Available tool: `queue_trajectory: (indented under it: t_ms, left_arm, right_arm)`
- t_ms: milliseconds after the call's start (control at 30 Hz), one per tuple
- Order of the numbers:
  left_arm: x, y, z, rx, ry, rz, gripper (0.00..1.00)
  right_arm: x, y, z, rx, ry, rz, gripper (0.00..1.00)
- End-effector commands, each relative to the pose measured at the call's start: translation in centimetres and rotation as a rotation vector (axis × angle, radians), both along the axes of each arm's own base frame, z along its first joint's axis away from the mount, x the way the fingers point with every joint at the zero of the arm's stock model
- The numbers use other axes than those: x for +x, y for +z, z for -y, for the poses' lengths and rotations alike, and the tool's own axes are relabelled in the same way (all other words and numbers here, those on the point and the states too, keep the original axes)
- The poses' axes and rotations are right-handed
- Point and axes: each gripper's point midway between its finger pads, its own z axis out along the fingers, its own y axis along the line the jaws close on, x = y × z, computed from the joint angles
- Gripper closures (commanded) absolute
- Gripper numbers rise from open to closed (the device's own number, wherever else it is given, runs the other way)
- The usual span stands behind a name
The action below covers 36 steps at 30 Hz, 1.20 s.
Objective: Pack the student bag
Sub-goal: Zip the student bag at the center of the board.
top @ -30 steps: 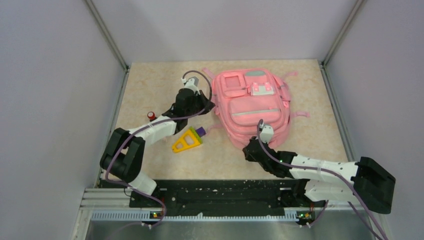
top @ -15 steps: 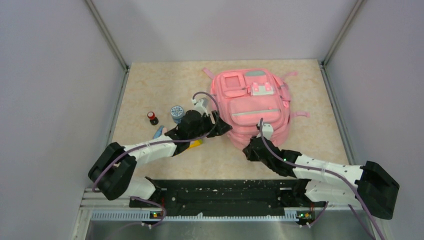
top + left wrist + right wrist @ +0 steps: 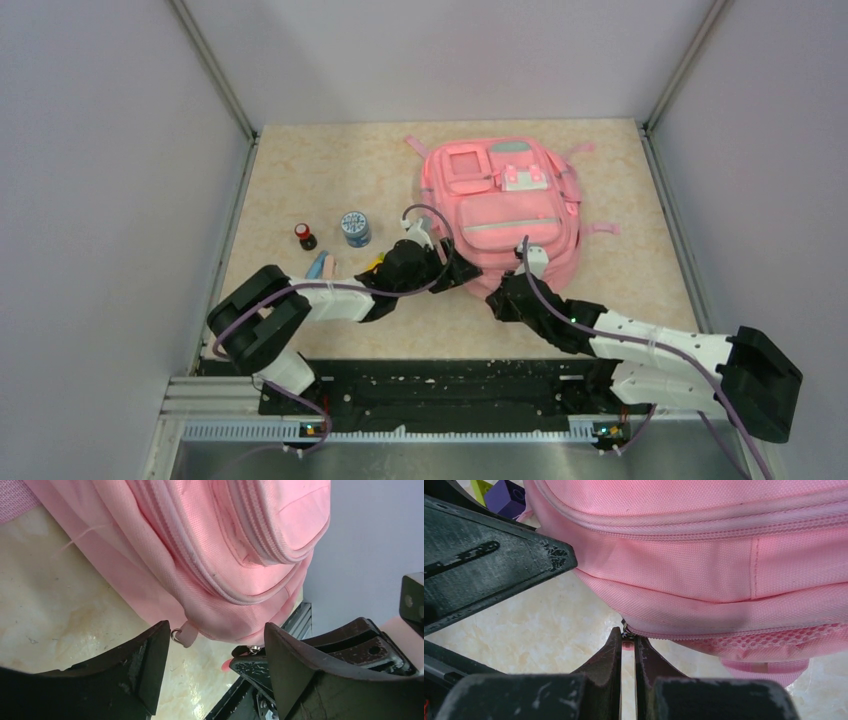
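Now large soft pink fabric backpack [image 3: 508, 215] lies just ahead of spread left gripper [image 3: 215, 636], small pink zipper tab [image 3: 187, 636] nearest; right gripper [image 3: 628, 642] pinches second tab [image 3: 628, 652].

Small bottle [image 3: 304, 235], blue tin [image 3: 354, 228], beige table [image 3: 300, 170]
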Motion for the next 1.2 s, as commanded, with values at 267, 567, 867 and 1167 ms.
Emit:
queue_trajectory:
  t_ms: [267, 567, 867, 1167]
  left_arm:
    - [1.4, -0.2, 1.5, -0.073, 0.027, 0.026, 0.68]
    - [3.5, 1.1, -3.4, 0.083, 0.174, 0.122, 1.0]
    - [6.7, 2.3, -8.6, 0.265, 0.231, 0.2, 1.0]
    - [13.0, 4.5, -12.4, 0.34, 0.222, 0.289, 1.0]
  right_arm:
    - [0.3, 2.1, 0.1, 0.04, 0.003, 0.058, 1.0]
    - [0.1, 0.6, 3.2, -0.028, -0.114, 0.033, 1.0]
    - [0.2, -0.8, 4.1, -0.091, -0.138, 0.023, 1.0]
    - [1.9, -1.6, 4.3, -0.114, -0.169, 0.029, 1.0]
